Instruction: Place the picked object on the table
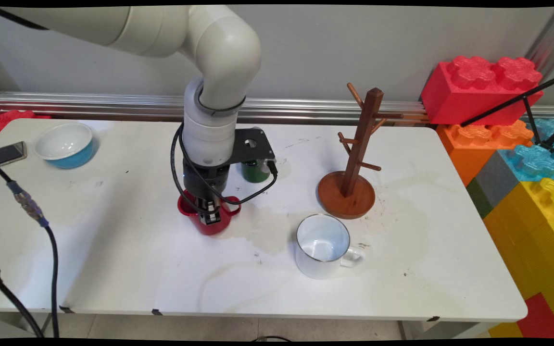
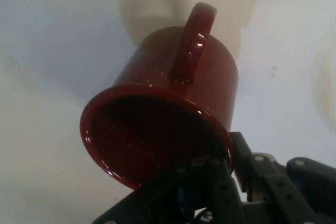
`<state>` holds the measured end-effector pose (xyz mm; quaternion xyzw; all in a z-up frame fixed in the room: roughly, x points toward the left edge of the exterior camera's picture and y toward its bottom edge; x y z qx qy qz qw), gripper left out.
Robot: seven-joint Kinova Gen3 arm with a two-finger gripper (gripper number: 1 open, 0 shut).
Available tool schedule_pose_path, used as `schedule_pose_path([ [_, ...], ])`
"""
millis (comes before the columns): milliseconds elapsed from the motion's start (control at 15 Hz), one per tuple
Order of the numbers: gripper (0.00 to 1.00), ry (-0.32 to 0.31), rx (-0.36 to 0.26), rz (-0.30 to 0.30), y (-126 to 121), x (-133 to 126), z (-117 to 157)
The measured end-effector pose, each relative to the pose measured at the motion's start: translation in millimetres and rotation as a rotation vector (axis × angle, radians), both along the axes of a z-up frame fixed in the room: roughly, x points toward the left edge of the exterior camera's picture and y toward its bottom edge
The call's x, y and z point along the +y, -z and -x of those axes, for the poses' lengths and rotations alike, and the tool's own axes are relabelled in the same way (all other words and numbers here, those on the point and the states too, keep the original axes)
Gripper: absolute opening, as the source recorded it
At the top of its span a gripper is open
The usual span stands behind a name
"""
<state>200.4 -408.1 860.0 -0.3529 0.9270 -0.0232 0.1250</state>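
White worktop (image 1: 113, 269) fills most of the main view, stained and scuffed near the middle. The white arm (image 1: 209, 129) comes in from the upper left and points straight down over the left-centre of the worktop. Big toy bricks (image 1: 479, 91) in red, orange, blue and yellow are stacked off the right end. A wooden mug tree (image 1: 361, 139) stands upright on its round base, right of centre, all pegs bare. A white mug (image 1: 322, 247) stands just in front of the tree base, open side up, handle to the right. A blue bowl (image 1: 65, 144) with a white inside sits at the far left, well apart from the arm. The red mug (image 1: 212, 226) is directly under the arm, left of the tree and the white mug, with its handle (image 1: 233, 206) toward the right; whether its base touches the worktop or is just clear, cannot tell. A small green cup (image 1: 256, 172) sits just behind it, partly hidden by the black camera bracket. A phone (image 1: 5, 154) lies at the left edge beside the bowl. The hand (image 1: 208, 214) is at the red mug's rim: in the hand view the red mug (image 2: 157, 129) fills the frame, and the hand (image 2: 233, 161) has 1 finger inside and 1 outside the wall, closed narrow and pinching the rim away from the handle (image 2: 194, 40). So this reads as the set-down stage, with the rim pinch still held.
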Motion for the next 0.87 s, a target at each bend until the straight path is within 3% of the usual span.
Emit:
schedule_pose_path([
  [200, 0.0, -0.001, -0.006, -0.001, 2.7, 1.1, -1.7],
  [267, 1.0, -0.001, -0.007, 0.0, 3.6, 1.4, -2.1],
  [867, 1.0, 0.001, -0.003, 0.006, 7.9, 1.2, -6.7],
])
